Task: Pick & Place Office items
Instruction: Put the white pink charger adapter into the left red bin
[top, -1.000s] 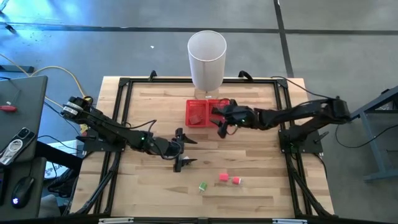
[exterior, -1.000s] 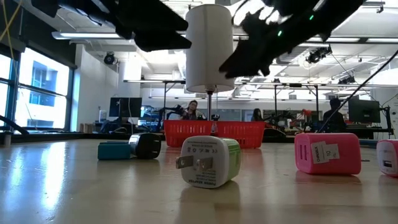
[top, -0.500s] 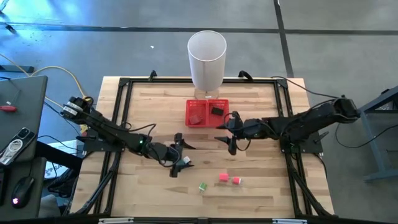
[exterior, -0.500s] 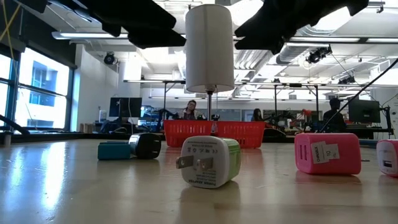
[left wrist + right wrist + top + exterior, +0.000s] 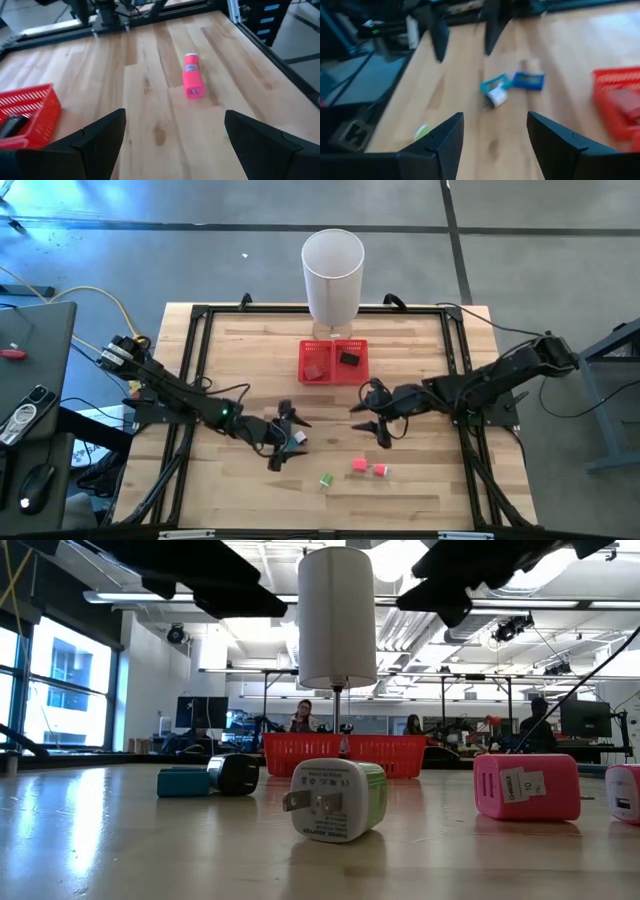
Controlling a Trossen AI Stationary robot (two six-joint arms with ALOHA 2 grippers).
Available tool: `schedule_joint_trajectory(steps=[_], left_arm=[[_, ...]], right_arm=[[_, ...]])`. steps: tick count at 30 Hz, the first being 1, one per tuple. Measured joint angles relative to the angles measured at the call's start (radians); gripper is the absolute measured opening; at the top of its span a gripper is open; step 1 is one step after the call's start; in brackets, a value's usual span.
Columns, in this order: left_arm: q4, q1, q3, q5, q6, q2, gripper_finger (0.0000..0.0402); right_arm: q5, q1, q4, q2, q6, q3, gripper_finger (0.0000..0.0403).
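Office items on bench: green-white piece (image 5: 326, 479), pink piece (image 5: 359, 465) and red piece (image 5: 380, 470) lined up near front edge; blue piece (image 5: 528, 80) and teal-white piece (image 5: 494, 90) lying close together, seen from right wrist view; dark round piece (image 5: 237, 774) just beside a blue one in low view.
Office items in tray: dark brown piece (image 5: 348, 359) in right compartment, red piece (image 5: 314, 368) in left compartment.
Tray (image 5: 333, 377): red mesh, mid-bench, in front of tall white lamp (image 5: 332, 275).
Left end effector (image 5: 284, 441): above bench left of centre, fingers wide apart, nothing held.
Right end effector (image 5: 373, 425): above bench in front of tray, near pink and red pieces, fingers spread, nothing held.
Bench (image 5: 240, 500): light wood, black frame.
Background: people seated far behind in low view.
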Motion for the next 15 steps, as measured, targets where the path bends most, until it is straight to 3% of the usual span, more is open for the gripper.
schedule_joint_trajectory(steps=[9,15], left_arm=[[-0.018,-0.045,0.0,0.0,-0.028,0.0,0.0332],[-0.019,-0.07,0.0,0.0,-0.094,0.0,0.0332]], right_arm=[[-0.057,0.075,-0.159,0.013,0.162,0.0,0.0205],[-0.054,0.125,-0.156,0.04,0.219,0.0,0.0205]])
